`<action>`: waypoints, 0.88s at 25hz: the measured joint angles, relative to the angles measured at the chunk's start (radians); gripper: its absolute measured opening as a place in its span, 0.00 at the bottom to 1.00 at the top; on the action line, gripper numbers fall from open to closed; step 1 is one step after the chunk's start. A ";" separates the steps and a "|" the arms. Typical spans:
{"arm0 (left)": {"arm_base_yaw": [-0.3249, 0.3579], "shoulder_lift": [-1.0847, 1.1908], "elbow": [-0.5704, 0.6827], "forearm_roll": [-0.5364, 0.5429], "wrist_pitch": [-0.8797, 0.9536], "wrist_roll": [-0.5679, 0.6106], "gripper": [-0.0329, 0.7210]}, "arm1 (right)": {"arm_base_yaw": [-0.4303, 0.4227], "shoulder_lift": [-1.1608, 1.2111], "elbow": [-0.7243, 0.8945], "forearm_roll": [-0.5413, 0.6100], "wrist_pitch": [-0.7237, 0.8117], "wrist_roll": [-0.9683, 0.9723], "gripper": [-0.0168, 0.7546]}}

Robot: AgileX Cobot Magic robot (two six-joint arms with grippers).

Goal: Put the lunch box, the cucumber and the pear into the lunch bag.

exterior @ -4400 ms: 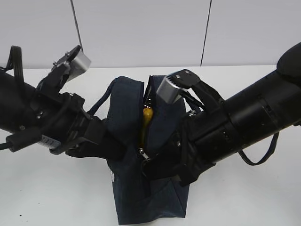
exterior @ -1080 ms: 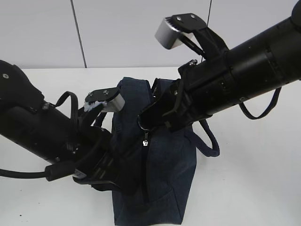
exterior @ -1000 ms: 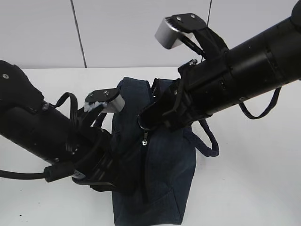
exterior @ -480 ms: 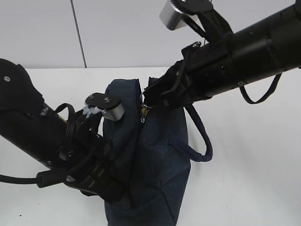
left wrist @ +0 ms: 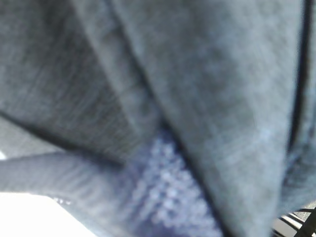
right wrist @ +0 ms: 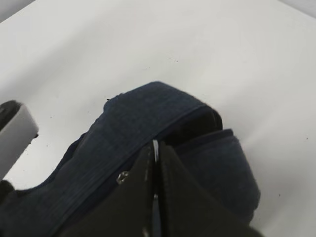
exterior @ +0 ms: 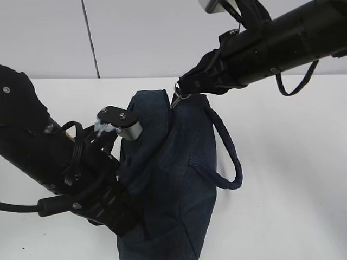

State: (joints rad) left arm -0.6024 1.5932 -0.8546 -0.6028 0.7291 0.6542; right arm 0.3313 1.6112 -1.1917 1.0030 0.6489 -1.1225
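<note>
The dark navy lunch bag (exterior: pixel 173 179) stands in the middle of the white table, its top drawn together. My right gripper (exterior: pixel 183 91) is shut on the metal ring pull (exterior: pixel 178 95) at the bag's far top end; the right wrist view shows the thin metal ring (right wrist: pixel 155 150) pinched between the closed jaws above the bag (right wrist: pixel 128 133). My left arm presses against the bag's lower left side; the left gripper is hidden there, and the left wrist view shows only blurred navy fabric (left wrist: pixel 197 98). The lunch box, the cucumber and the pear are out of view.
One padded loop handle (exterior: pixel 230 157) hangs down the bag's right side. The white table (exterior: pixel 293 189) spreads to the right, a pale wall behind. The left wrist camera housing (exterior: pixel 122 122) sits close to the bag's left top.
My right gripper has risen and moved to the bag's far end with the ring pull. The open slit along the top, once showing something yellow, has drawn together. The left arm shifted lower.
</note>
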 joint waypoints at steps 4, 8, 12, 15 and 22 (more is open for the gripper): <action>0.004 -0.013 0.000 0.021 0.017 -0.012 0.04 | -0.001 0.078 -0.087 0.000 0.000 -0.002 0.03; 0.027 -0.029 0.003 0.037 0.041 -0.022 0.04 | -0.002 0.157 -0.178 0.000 0.000 -0.002 0.03; 0.057 -0.039 0.003 0.045 0.066 -0.023 0.04 | -0.011 0.223 -0.250 0.000 0.016 0.004 0.03; 0.073 -0.042 0.003 0.047 0.075 -0.025 0.04 | -0.031 0.263 -0.287 0.000 0.026 0.015 0.03; 0.076 -0.043 0.003 0.046 0.086 -0.025 0.04 | -0.102 0.328 -0.301 0.064 0.080 0.021 0.03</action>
State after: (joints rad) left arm -0.5266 1.5504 -0.8514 -0.5572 0.8147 0.6292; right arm 0.2296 1.9396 -1.4929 1.0670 0.7289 -1.1013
